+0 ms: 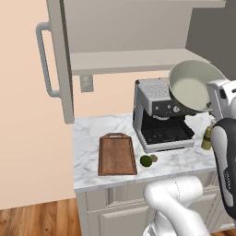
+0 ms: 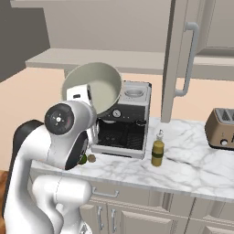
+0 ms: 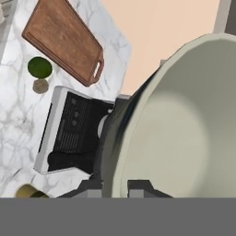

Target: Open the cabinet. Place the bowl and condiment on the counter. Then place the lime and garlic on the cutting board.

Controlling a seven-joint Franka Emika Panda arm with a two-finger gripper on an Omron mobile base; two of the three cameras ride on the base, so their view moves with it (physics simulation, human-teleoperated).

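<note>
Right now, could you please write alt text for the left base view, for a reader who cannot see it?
The robot arm holds a wide bowl, tilted, in the air in front of the coffee machine. On the marble counter lie an empty cutting board, a lime with garlic beside it, and a condiment bottle; the cabinet door stands open.

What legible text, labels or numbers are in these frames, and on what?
None legible.
Coffee machine: round gauge and front panel carry marks, too small to read.
Condiment: no label visible.
Toaster: no lettering visible.
Bowl, cutting board: plain.
</note>
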